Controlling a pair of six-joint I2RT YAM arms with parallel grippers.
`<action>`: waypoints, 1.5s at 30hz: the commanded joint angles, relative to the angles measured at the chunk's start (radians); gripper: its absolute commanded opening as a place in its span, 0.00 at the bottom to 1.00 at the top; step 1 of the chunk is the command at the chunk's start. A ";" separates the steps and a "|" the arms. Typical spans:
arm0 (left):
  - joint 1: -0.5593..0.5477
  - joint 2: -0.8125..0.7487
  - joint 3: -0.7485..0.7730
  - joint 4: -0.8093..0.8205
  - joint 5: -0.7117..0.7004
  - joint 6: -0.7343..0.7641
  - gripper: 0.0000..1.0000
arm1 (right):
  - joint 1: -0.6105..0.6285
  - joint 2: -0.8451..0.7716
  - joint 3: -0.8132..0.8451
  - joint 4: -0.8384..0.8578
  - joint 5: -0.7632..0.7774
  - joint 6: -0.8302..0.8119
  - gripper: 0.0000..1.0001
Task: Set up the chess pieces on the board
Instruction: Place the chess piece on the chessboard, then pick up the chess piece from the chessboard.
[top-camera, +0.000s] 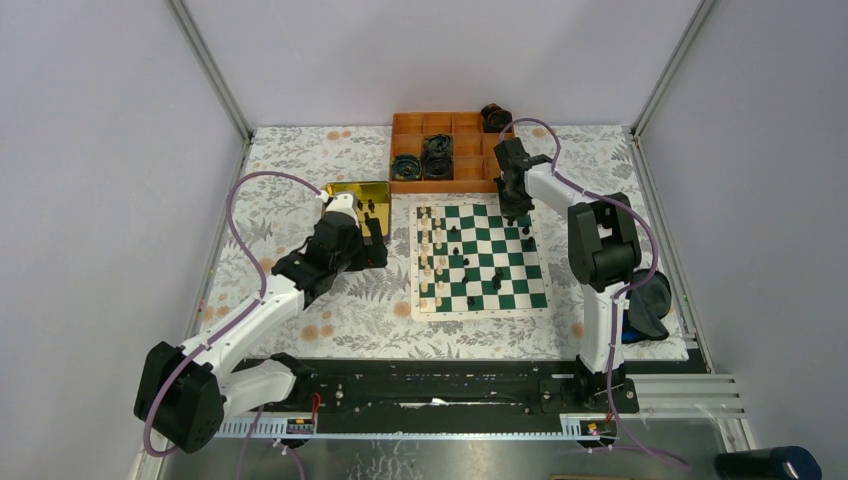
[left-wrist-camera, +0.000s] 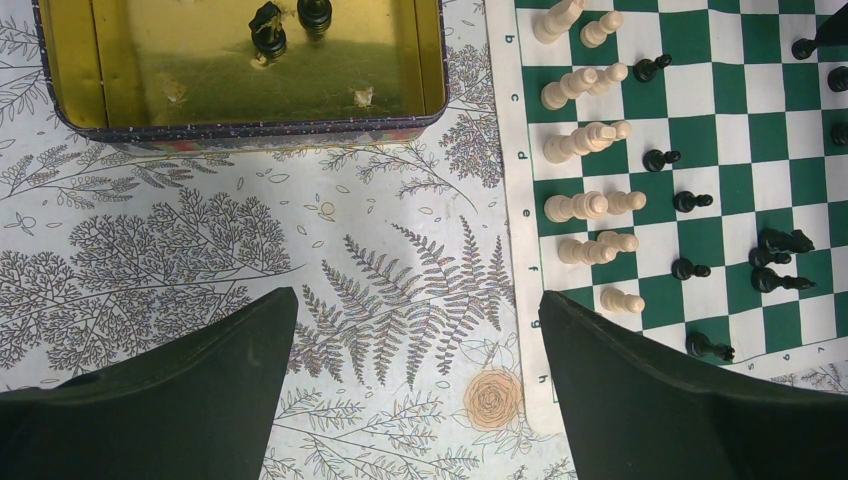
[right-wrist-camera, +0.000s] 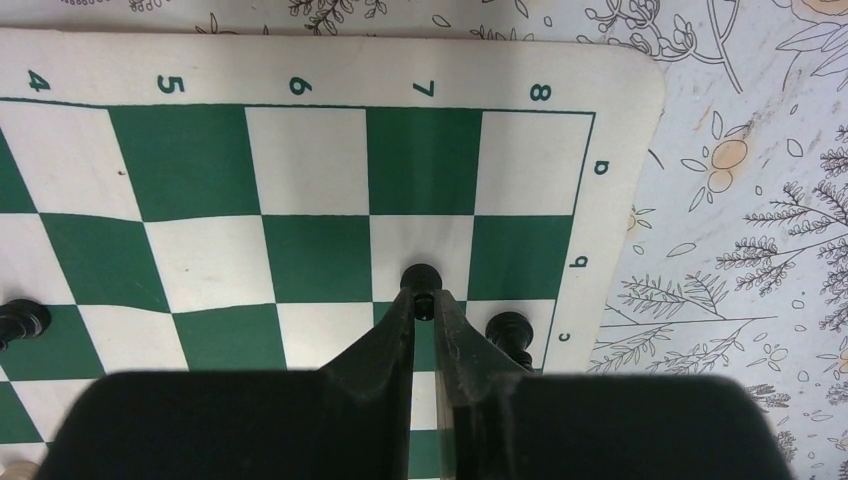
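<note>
The board (top-camera: 480, 313) of green and white squares lies at mid-table. Cream chess pieces (left-wrist-camera: 580, 205) stand in two files along its left side, and black chess pieces (left-wrist-camera: 690, 202) are scattered over its middle and right. My right gripper (right-wrist-camera: 424, 298) is shut on a small black piece (right-wrist-camera: 422, 277) above the board's far right corner, by files b and c of row 7. Another black piece (right-wrist-camera: 510, 330) stands just right of the fingers. My left gripper (left-wrist-camera: 417, 295) hangs open over the cloth left of the board, holding nothing.
A shiny yellow tin (left-wrist-camera: 250, 128) left of the board holds several black pieces (left-wrist-camera: 267, 28). An orange compartment tray (top-camera: 410, 125) with dark cable rolls (top-camera: 437, 155) sits behind the board. A floral cloth covers the table; metal posts frame the cell.
</note>
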 joint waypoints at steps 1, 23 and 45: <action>-0.004 -0.006 0.027 0.038 -0.010 0.010 0.99 | -0.007 0.011 0.031 0.014 -0.019 0.006 0.06; -0.004 -0.004 0.025 0.051 -0.007 -0.007 0.99 | 0.027 -0.074 0.074 0.025 -0.095 -0.050 0.48; -0.004 -0.050 -0.001 0.039 -0.016 -0.043 0.99 | 0.211 0.054 0.198 0.002 -0.220 -0.088 0.54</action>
